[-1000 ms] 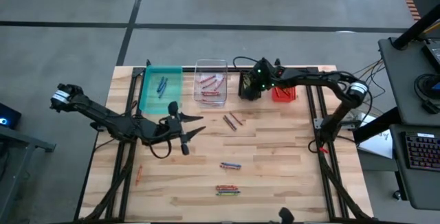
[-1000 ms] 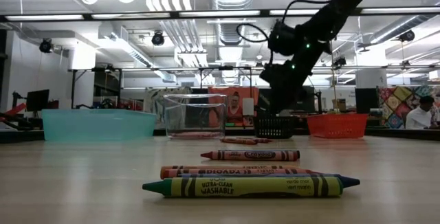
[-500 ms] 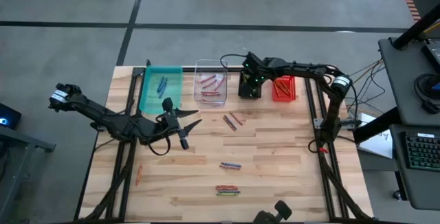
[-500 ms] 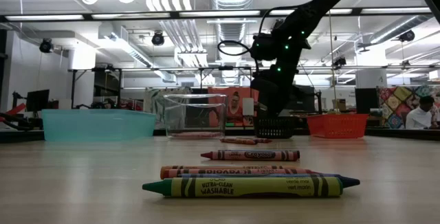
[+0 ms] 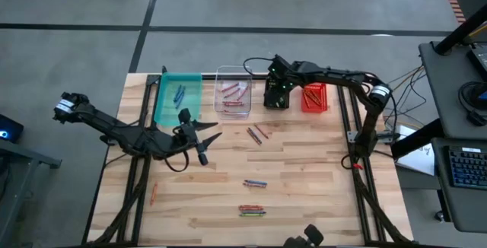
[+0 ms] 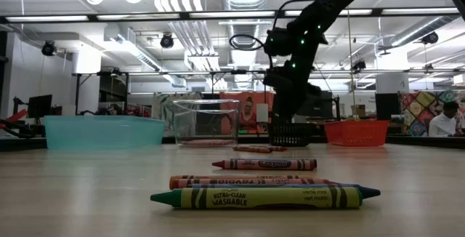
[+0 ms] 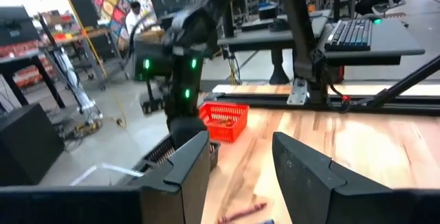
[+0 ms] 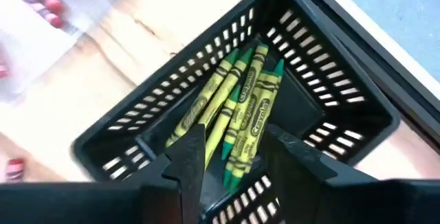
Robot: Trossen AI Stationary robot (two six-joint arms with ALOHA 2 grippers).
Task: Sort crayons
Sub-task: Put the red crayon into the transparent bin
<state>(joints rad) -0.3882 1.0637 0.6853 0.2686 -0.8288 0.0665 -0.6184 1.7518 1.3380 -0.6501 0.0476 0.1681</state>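
My right gripper (image 8: 234, 140) hangs open over the black bin (image 8: 323, 107) at the table's far edge, pointing steeply down. Yellow and green crayons (image 8: 240, 107) lie on the bin's floor below the fingers, untouched. My left gripper (image 7: 240, 157) is open and level above the table's left middle (image 5: 207, 139), with nothing between its fingers. Loose crayons lie flat on the wood: three mid-table, a pair nearer, a small cluster (image 5: 251, 211) by the near edge, and an orange one (image 5: 153, 193) at the left.
Along the far edge stand a teal bin (image 5: 190, 81) with blue crayons, a clear bin (image 5: 233, 71) with red ones, the black bin (image 5: 275, 100) and a red bin (image 5: 313, 102). In the low view the near crayons (image 6: 265, 195) lie in front.
My right gripper has risen a little over the black bin, moved slightly toward the table's far edge, and tipped. The loose crayons on the table have stayed where they were.
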